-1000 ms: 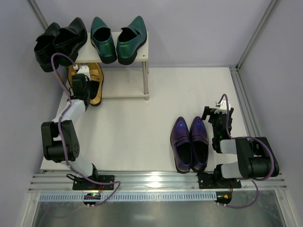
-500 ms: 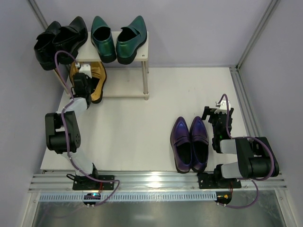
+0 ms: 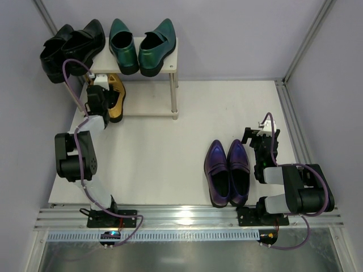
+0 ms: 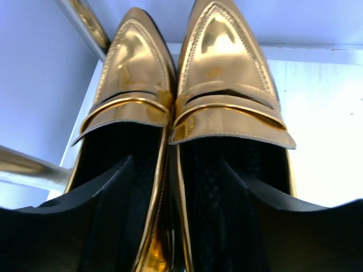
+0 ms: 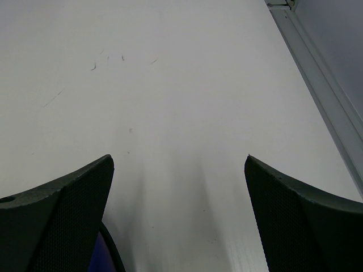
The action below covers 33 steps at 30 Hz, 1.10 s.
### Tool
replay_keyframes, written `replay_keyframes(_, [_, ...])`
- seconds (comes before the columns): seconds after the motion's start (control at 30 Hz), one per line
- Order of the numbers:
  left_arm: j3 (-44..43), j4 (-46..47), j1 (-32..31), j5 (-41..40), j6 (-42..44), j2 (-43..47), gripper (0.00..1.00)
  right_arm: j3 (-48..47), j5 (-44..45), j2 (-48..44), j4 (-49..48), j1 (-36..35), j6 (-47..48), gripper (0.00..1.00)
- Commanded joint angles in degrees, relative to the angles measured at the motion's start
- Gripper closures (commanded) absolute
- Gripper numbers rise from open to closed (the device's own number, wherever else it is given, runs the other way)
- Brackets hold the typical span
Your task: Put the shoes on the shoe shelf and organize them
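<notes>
The gold shoes (image 4: 187, 85) stand side by side on the lower board of the shoe shelf (image 3: 150, 106), toes pointing to the back. My left gripper (image 4: 176, 161) is open. One finger sits inside each gold shoe, with the two inner walls loose between them. From above, the left gripper (image 3: 100, 95) covers most of the left gold shoe. The black shoes (image 3: 71, 48) and the green shoes (image 3: 142, 48) stand on the top board. The purple shoes (image 3: 227, 171) lie on the table near my right gripper (image 3: 256, 137). That gripper (image 5: 179, 158) is open over bare table.
The black pair overhangs the shelf's left end, close to the left wall. A shelf leg (image 3: 174, 96) stands right of the gold pair. A metal rail (image 5: 317, 85) runs along the table's right edge. A sliver of purple shoe (image 5: 108, 255) shows by the right gripper's left finger.
My left arm has pushed the gold pair a little deeper onto the lower board, and its jaws have opened off the shoes' inner walls. The right arm has not moved.
</notes>
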<state>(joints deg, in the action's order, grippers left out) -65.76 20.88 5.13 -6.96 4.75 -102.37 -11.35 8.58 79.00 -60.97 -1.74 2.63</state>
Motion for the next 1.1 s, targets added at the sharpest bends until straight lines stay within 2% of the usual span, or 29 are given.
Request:
replay_keyframes(0.0, [0.01, 7.33, 0.06, -0.59, -4.05, 5.15, 0.38, -0.42, -0.58, -0.69, -2.84, 0.16, -0.79, 0.03])
replay_keyframes(0.17, [1.42, 4.96, -0.55, -2.53, -6.07, 9.37, 0.34, -0.42, -0.58, -0.78, -2.84, 0.16, -0.79, 0.03])
replay_keyframes(0.23, [2.74, 5.13, -1.08, -3.67, -6.07, 11.83, 0.29, -0.51, -0.49, -0.78, -2.84, 0.16, -0.79, 0.03])
replay_keyframes(0.4, [3.00, 1.80, -2.22, -5.69, -6.07, 15.61, 0.26, -0.42, -0.49, -0.78, -2.93, 0.16, -0.79, 0.03])
replay_keyframes(0.5, [4.23, -3.03, -4.50, -7.72, -8.79, 18.07, 0.24, -0.51, -0.49, -0.69, -2.84, 0.07, -0.70, 0.03])
replay_keyframes(0.6, [9.40, -4.01, -8.63, -10.52, -11.86, 21.85, 0.23, -0.42, -0.58, -0.69, -2.93, 0.16, -0.70, 0.03])
replay_keyframes(0.73, [14.42, -11.64, -15.48, -13.60, -21.78, 26.60, 0.26, -0.51, -0.49, -0.69, -2.84, 0.16, -0.70, 0.03])
replay_keyframes(0.77, [15.65, -13.48, -20.20, -14.21, -23.63, 28.78, 0.27, -0.42, -0.49, -0.69, -2.84, 0.16, -0.79, 0.03])
replay_keyframes(0.83, [16.88, -17.53, -25.75, -14.75, -28.74, 30.90, 0.31, -0.51, -0.49, -0.69, -2.93, 0.16, -0.79, 0.03])
replay_keyframes(0.87, [17.24, -18.76, -32.83, -15.01, -30.14, 31.69, 0.32, -0.51, -0.41, -0.69, -3.01, 0.16, -0.79, 0.03])
replay_keyframes(0.9, [17.07, -20.69, -36.20, -16.06, -32.68, 32.57, 0.32, -0.51, -0.58, -0.78, -2.84, 0.16, -0.79, 0.03])
replay_keyframes(0.97, [15.32, -24.64, -43.94, -17.03, -36.29, 32.15, 0.32, -0.51, -0.49, -0.69, -2.93, 0.16, -0.70, 0.03])
replay_keyframes(1.0, [11.91, -28.58, -51.11, -17.03, -40.40, 29.88, 0.33, -0.51, -0.49, -0.78, -2.84, 0.16, -0.79, 0.03])
replay_keyframes(1.07, [7.42, -32.99, -57.13, -16.86, -44.46, 26.36, 0.33, -0.51, -0.58, -0.78, -2.93, 0.07, -0.70, 0.03])
